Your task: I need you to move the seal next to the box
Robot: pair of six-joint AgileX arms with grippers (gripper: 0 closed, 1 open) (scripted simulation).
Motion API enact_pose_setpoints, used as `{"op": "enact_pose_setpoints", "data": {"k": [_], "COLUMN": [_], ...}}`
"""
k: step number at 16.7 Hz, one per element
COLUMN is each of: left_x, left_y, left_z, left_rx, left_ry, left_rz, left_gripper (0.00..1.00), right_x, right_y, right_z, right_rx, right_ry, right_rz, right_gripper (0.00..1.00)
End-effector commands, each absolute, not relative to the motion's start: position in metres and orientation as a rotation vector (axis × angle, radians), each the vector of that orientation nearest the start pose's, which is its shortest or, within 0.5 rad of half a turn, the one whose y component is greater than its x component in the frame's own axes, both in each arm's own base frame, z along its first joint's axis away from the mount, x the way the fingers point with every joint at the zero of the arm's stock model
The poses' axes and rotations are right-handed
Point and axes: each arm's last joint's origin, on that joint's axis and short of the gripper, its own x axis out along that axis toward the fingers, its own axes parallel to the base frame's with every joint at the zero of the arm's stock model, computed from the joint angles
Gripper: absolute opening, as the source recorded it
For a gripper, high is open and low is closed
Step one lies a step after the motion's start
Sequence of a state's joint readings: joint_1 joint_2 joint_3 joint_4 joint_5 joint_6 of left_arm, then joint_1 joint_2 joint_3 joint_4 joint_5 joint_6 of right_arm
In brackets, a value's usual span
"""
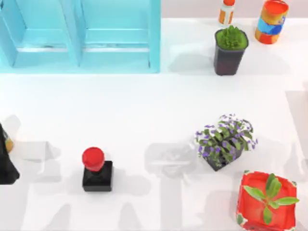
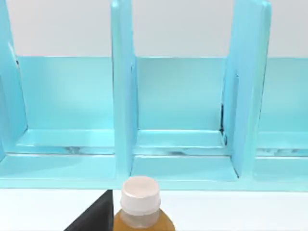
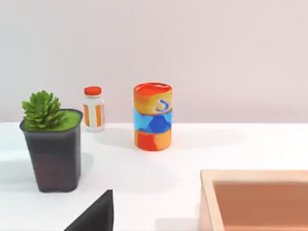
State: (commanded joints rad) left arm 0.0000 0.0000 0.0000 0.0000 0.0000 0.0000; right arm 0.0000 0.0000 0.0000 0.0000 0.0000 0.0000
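The seal (image 1: 96,171), a black square block with a round glossy red knob, stands upright on the white table at the lower left of the top view. The box (image 1: 250,204), bright red with a green broad-leaved plant in it, sits at the lower right corner, far from the seal. No gripper touches either one. A dark wedge (image 2: 94,217) of my left arm's gripper shows in the left wrist view, facing the light-blue cabinet. A like wedge (image 3: 94,214) of my right arm's gripper shows in the right wrist view, facing the table's back right.
A pot of purple flowers (image 1: 225,142) stands just up-left of the box. The light-blue cabinet (image 1: 79,36) is at the back left. A dark pot with a green succulent (image 1: 231,48), a small bottle (image 1: 227,10) and a colourful can (image 1: 272,19) are at the back right. A large black object (image 1: 6,161) is at the left edge.
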Motion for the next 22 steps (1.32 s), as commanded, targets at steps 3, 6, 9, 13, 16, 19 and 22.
{"op": "enact_pose_setpoints", "data": {"k": [3, 6, 9, 13, 16, 19, 22], "left_x": [0.106, 0.106, 0.106, 0.106, 0.106, 0.106, 0.106], "left_y": [-0.001, -0.001, -0.001, -0.001, -0.001, -0.001, -0.001], "left_z": [0.16, 0.16, 0.16, 0.16, 0.16, 0.16, 0.16], "left_rx": [0.0, 0.0, 0.0, 0.0, 0.0, 0.0, 0.0], "left_ry": [0.0, 0.0, 0.0, 0.0, 0.0, 0.0, 0.0], "left_rz": [0.0, 0.0, 0.0, 0.0, 0.0, 0.0, 0.0], "left_gripper": [1.0, 1.0, 1.0, 1.0, 1.0, 1.0, 1.0], "right_x": [0.106, 0.105, 0.108, 0.121, 0.14, 0.163, 0.186], "right_y": [-0.001, 0.004, 0.015, 0.038, 0.066, 0.106, 0.16], "right_z": [0.161, 0.178, 0.212, 0.274, 0.32, 0.358, 0.382], "right_rx": [0.002, 0.026, 0.074, 0.153, 0.203, 0.234, 0.243], "right_ry": [0.003, 0.039, 0.12, 0.283, 0.441, 0.617, 0.799], "right_rz": [0.005, 0.061, 0.158, 0.311, 0.415, 0.492, 0.528], "right_gripper": [1.0, 1.0, 1.0, 1.0, 1.0, 1.0, 1.0]}}
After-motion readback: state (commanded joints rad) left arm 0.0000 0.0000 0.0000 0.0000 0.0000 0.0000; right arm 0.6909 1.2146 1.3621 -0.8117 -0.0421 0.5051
